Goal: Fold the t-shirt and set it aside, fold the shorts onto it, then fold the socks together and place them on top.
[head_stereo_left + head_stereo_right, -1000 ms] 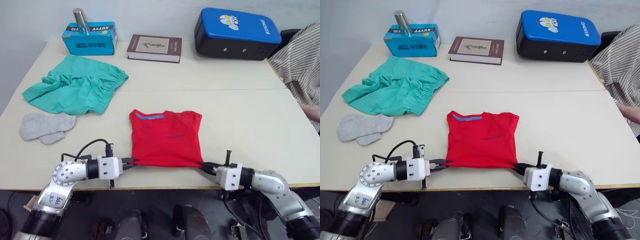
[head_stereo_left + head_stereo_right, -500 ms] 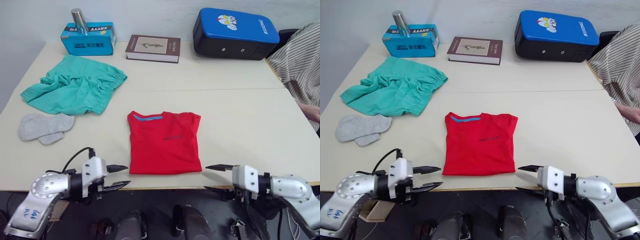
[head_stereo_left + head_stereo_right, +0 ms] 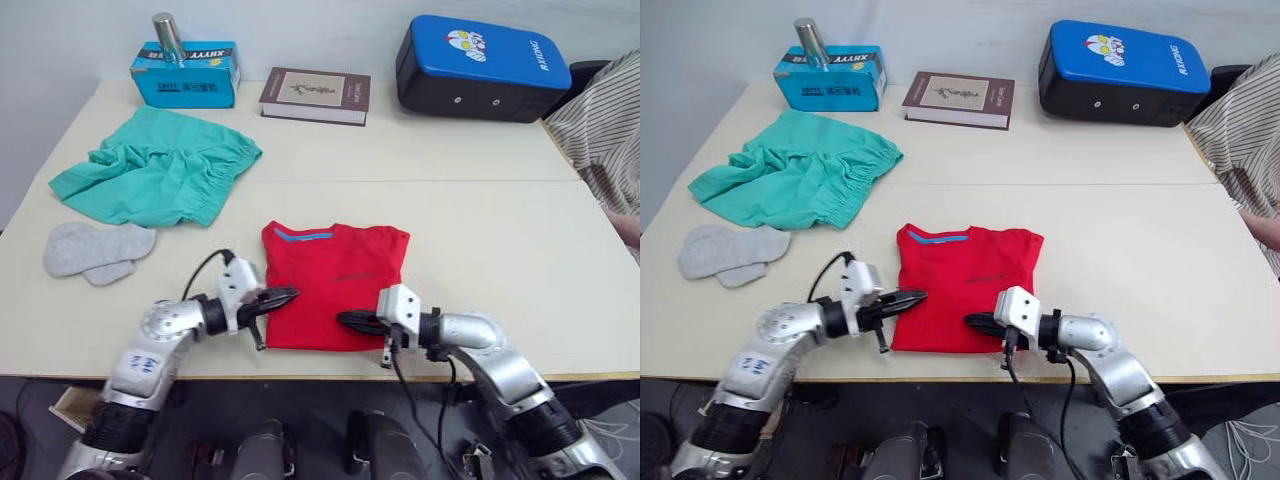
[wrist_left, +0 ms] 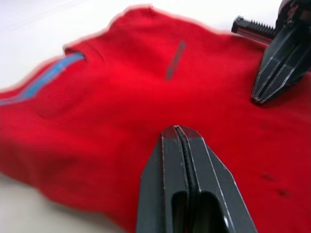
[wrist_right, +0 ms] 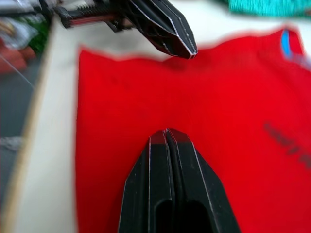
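The red t-shirt (image 3: 335, 285) lies folded into a flat rectangle near the table's front edge, collar away from me. My left gripper (image 3: 288, 295) is shut, its tip over the shirt's near left part. From the right, my right gripper (image 3: 343, 319) points in over the near hem, also shut. In the left wrist view the closed fingers (image 4: 179, 145) rest above the red cloth with nothing between them. The teal-green shorts (image 3: 160, 165) lie crumpled at the far left. The grey socks (image 3: 95, 250) sit in front of the shorts.
Along the far edge stand a blue tissue box (image 3: 185, 72) with a metal cylinder (image 3: 167, 28) on it, a dark book (image 3: 314, 95) and a blue-and-black case (image 3: 482, 66). A person's striped sleeve (image 3: 610, 130) shows at the right. The table's front edge (image 3: 330, 352) is just in front of the hem.
A second ago both grippers pinched the shirt's near corners. They let go, opened off the front edge, and now both are shut and have moved inward over the shirt.
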Controlling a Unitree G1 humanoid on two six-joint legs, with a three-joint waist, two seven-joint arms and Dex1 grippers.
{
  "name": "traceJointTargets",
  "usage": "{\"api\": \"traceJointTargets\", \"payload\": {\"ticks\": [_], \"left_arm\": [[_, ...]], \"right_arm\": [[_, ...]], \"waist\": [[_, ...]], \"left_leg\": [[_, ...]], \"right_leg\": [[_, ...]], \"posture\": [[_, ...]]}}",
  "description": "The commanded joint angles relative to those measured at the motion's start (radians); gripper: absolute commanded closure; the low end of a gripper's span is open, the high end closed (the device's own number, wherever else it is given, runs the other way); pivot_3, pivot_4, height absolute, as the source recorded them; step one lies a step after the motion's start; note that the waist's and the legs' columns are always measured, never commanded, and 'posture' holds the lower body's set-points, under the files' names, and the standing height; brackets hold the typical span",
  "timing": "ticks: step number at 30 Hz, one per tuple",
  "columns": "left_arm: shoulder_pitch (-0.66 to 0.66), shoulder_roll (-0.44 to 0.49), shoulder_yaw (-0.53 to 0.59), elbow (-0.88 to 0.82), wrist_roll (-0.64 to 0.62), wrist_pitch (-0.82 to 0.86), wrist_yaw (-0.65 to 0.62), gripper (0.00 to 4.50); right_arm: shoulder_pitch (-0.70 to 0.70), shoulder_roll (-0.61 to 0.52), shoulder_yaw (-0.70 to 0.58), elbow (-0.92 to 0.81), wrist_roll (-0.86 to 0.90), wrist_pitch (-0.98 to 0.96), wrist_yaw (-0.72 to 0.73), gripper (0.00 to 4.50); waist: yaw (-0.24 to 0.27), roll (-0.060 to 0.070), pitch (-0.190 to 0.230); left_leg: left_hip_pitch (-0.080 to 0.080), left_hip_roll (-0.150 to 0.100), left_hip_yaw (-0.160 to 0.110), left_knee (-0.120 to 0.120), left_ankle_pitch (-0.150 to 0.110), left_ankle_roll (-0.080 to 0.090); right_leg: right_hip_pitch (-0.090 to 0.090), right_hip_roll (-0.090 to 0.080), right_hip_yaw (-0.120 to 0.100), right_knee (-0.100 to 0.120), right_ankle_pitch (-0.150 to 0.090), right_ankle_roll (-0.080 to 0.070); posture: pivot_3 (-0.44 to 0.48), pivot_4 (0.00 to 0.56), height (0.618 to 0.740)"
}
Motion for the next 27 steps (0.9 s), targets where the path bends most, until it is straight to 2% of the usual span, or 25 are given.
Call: {"api": "traceJointTargets", "payload": {"ticks": [1,5,9,12,18,20,22,25,27], "left_arm": [[0.025,-0.030,0.028,0.026,0.066,-0.013,0.106,4.50],[0.086,-0.050,0.115,0.086,0.017,-0.047,0.118,4.50],[0.091,-0.030,0.138,0.131,0.028,-0.113,0.088,4.50],[0.067,-0.019,0.165,0.130,-0.005,-0.146,0.047,4.50],[-0.012,-0.011,0.203,0.080,-0.098,-0.148,-0.047,4.50],[-0.064,-0.021,0.194,0.074,-0.110,-0.129,-0.058,4.50],[-0.111,-0.039,0.156,0.094,-0.093,-0.116,-0.066,4.50],[-0.157,-0.035,0.061,0.192,0.025,-0.174,-0.088,4.50],[-0.182,-0.042,0.037,0.273,0.070,-0.210,-0.082,4.50]], "right_arm": [[-0.014,0.044,-0.111,0.111,-0.023,-0.019,-0.131,4.47],[0.009,0.089,-0.278,0.201,0.079,0.026,-0.198,4.47],[-0.001,0.081,-0.332,0.276,0.057,0.020,-0.225,4.47],[-0.036,0.084,-0.357,0.228,0.091,0.028,-0.210,4.47],[-0.110,0.104,-0.281,0.032,0.149,0.107,-0.094,4.47],[-0.143,0.120,-0.243,0.015,0.140,0.137,-0.079,4.47],[-0.179,0.144,-0.193,0.043,0.103,0.138,-0.069,4.47],[-0.221,0.178,-0.123,0.146,0.023,0.051,-0.045,4.47],[-0.248,0.200,-0.100,0.244,-0.015,0.006,-0.041,4.47]], "waist": [[0.000,-0.002,-0.001],[0.001,-0.002,-0.004],[-0.001,0.003,-0.015],[-0.002,0.005,-0.016],[-0.020,0.007,-0.014],[-0.021,0.007,-0.014],[-0.022,0.007,-0.014],[-0.021,0.007,-0.014],[-0.022,0.007,-0.014]], "left_leg": [[0.001,0.000,0.000,0.000,0.000,0.000],[0.002,0.002,-0.002,0.000,0.000,-0.001],[0.003,0.002,-0.002,0.000,0.000,0.000],[0.004,0.002,-0.002,-0.001,-0.001,0.000],[0.001,0.003,-0.002,-0.002,-0.001,-0.002],[0.001,0.004,-0.002,-0.002,-0.001,-0.003],[0.001,0.004,-0.002,-0.002,-0.001,-0.003],[0.001,0.002,-0.002,-0.002,0.000,-0.002],[0.001,0.000,-0.001,-0.002,0.000,-0.001]], "right_leg": [[0.001,-0.001,0.001,0.000,0.000,0.000],[0.002,-0.004,0.001,0.000,0.000,0.000],[0.003,-0.004,0.002,0.000,0.000,-0.001],[0.003,-0.004,0.001,0.000,0.000,-0.001],[0.000,-0.004,0.001,0.001,-0.001,-0.002],[0.000,-0.003,0.001,0.001,-0.001,-0.002],[0.000,-0.002,0.001,0.001,-0.001,-0.002],[0.000,0.000,0.000,0.001,-0.001,-0.002],[0.000,0.001,0.000,0.003,-0.001,-0.002]], "posture": [[0.000,0.150,0.740],[0.000,0.150,0.740],[0.000,0.150,0.740],[0.000,0.150,0.740],[0.000,0.150,0.740],[0.000,0.150,0.740],[0.000,0.150,0.740],[0.000,0.150,0.740],[0.000,0.150,0.740]]}}
